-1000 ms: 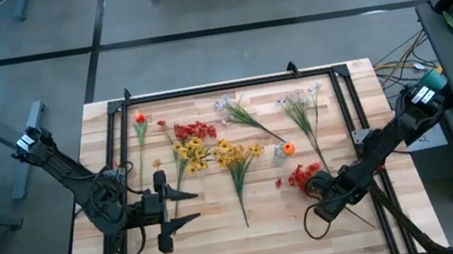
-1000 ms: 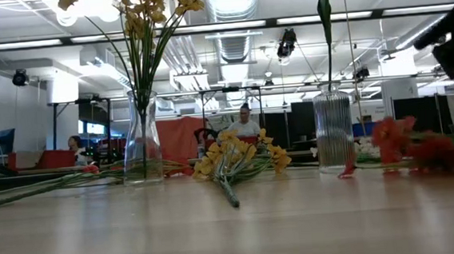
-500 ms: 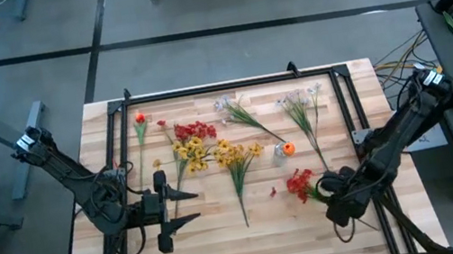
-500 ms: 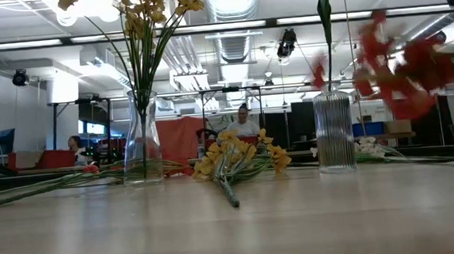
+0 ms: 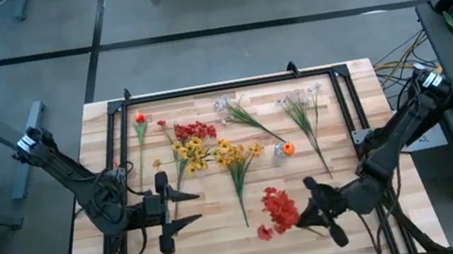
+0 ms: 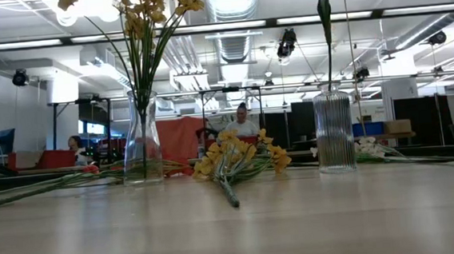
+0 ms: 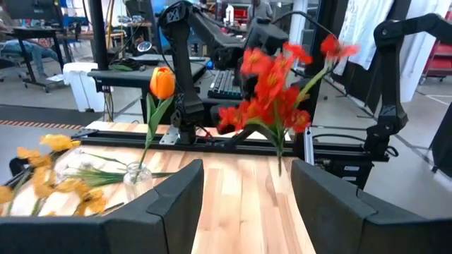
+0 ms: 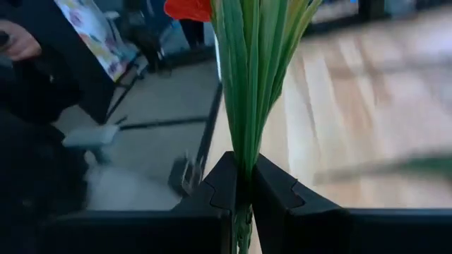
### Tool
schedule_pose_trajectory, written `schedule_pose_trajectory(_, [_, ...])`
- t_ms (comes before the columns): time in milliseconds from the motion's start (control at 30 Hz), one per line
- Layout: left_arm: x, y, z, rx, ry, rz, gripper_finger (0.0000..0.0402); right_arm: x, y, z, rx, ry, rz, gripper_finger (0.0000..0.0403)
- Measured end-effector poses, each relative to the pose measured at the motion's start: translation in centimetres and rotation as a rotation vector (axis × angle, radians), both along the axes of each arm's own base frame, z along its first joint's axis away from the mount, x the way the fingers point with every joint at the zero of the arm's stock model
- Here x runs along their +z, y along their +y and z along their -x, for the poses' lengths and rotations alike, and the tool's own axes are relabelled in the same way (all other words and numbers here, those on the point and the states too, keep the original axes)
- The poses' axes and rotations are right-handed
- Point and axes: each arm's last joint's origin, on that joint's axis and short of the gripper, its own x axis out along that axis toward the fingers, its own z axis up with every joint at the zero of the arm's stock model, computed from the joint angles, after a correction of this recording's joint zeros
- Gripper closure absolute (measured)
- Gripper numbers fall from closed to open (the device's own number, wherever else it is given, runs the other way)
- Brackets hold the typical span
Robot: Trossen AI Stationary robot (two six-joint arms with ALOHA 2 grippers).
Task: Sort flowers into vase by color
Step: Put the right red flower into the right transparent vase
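The wooden tabletop carries loose flowers along its far half: yellow sprays, a red spray, white sprays. The right pincer is clamped on the green stalks of a red flower spray, held above the tabletop's near right part. The left pincer rests at the near left, fingers apart, holding nothing. A clear vase holds yellow flowers; a ribbed vase holds one stem.

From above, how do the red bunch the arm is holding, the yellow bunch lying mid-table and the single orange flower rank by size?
1. Yellow bunch, longest with its stalk.
2. Red bunch, held by the right gripper; lifted nearer the camera, so possibly flattered.
3. Orange flower, clearly smallest.
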Motion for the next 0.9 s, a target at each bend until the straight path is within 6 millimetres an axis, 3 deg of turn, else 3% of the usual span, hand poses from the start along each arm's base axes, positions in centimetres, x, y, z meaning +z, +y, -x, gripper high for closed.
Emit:
schedule_pose_trajectory(400, [-2.1, -2.4, -3.5, -0.002, -0.079, -0.046, 0.0203, -0.1, -0.3, -4.0, 0.020, -0.314, 0.231, 0.0380])
schedule_pose_trajectory(900, [-3.2, -4.4, -8.4, -0.031, -0.052, -0.094, 0.0203, 0.4, -1.0, -5.1, -0.020, -0.420, 0.298, 0.0380])
